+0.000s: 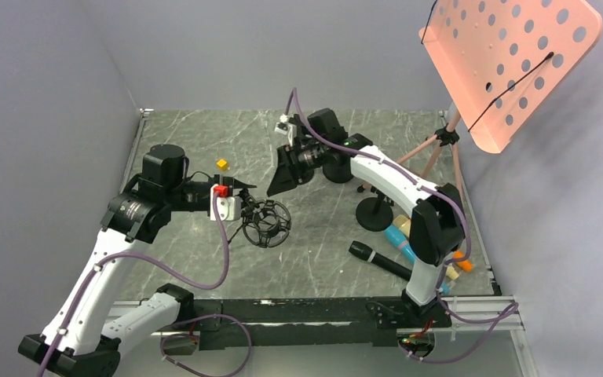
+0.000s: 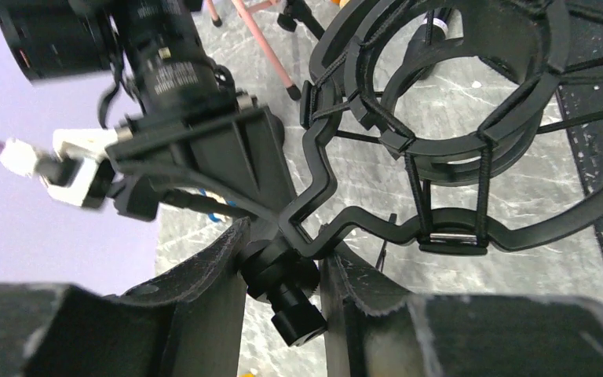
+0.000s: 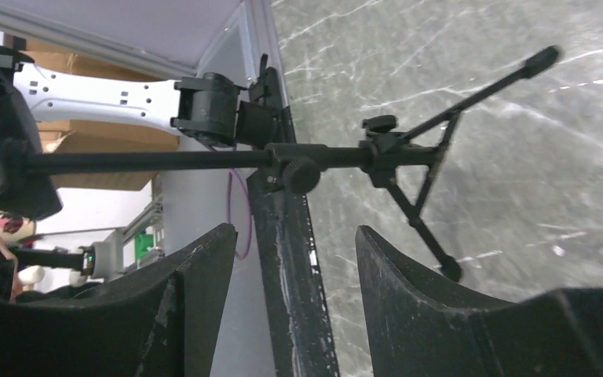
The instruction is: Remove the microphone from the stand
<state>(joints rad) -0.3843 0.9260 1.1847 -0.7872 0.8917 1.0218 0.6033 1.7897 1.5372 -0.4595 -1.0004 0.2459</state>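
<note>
The black microphone [image 1: 381,261] lies flat on the table at the near right, out of the stand. My left gripper [image 1: 250,206] is shut on the threaded knob [image 2: 286,287] under the stand's black shock mount [image 1: 268,223], whose ring [image 2: 455,133] is empty; the gripper [image 2: 283,243] pinches the knob from both sides. The stand's pole and tripod legs [image 3: 322,155] run across the right wrist view. My right gripper [image 1: 281,182] is open and empty, just beyond and right of the shock mount; in its own view [image 3: 294,236] nothing sits between the fingers.
A pink perforated music stand [image 1: 510,63] on pink legs stands at the back right. A black round-base stand [image 1: 374,214] is right of centre. A small yellow block [image 1: 222,164] lies at mid-left. Blue [image 1: 400,236] and orange [image 1: 462,259] items lie near the right edge.
</note>
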